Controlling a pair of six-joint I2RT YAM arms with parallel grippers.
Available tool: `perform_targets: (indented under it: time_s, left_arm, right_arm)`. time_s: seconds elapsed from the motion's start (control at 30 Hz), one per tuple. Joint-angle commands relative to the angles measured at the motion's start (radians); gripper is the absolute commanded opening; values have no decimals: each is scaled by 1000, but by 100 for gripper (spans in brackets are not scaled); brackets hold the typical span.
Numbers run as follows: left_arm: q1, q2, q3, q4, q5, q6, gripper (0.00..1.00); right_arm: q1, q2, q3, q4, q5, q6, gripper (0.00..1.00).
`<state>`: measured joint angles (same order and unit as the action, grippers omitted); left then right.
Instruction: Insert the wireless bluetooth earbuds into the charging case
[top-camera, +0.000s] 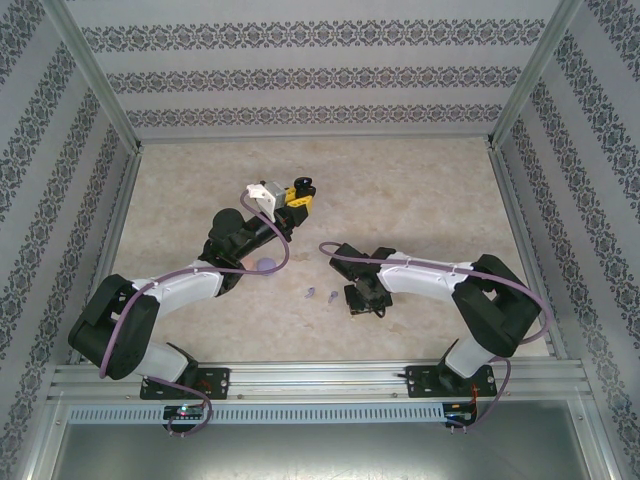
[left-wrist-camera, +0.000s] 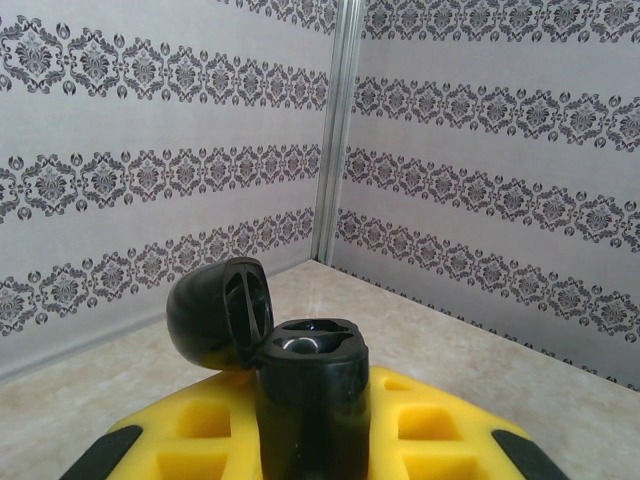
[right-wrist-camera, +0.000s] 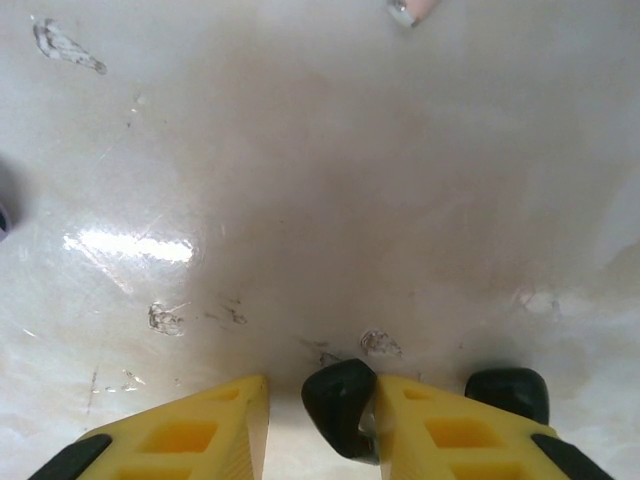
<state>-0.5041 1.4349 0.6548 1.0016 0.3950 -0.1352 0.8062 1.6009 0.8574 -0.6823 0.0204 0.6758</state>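
Near edge of the table (top-camera: 430, 200), right of ctr: the right gripper (right-wrist-camera: 320, 388) points down at the surface, fingers partly spread, pinching nothing yet. One black earbud (right-wrist-camera: 340, 408) sits btwn them. It touches the inner face of the finger on the right of the wrist view, w/ a clear gap to the other finger. Its long axis seems to run roughly along the fingers, so a squeeze would prob. take it across the narrow way. The second black earbud (right-wrist-camera: 507, 392) lies just outside that same finger, close enough to get nudged.

Left of that, at similar depth, the purple earbuds (top-camera: 319, 295) lie on the table, apart from both grippers. A round purple thing (top-camera: 266, 264), prob. a case, lies just beyond, beside the left forearm.

Farther in, toward table ctr, the left gripper (top-camera: 297, 193) holds the black charging case (left-wrist-camera: 310, 390) up off the table. The case is upright w/ its lid (left-wrist-camera: 220, 310) hinged open and sockets facing up.

So the case is farther in and a little left of the right gripper. The right arm is nearer the black buds, so the bud has to go up and across to the open sockets.
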Motion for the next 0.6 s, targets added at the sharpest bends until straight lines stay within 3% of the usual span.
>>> perform_targets:
  time_s: [0.0,0.57]
  left_arm:
    - [-18,-30,14,8,10,14,0]
    - [-24,-22,22,3,21,18,0]
  right_arm:
    - [-26,33,3,-32,52,-34,32]
    - [-56,22,-7,-30,45,-81,20]
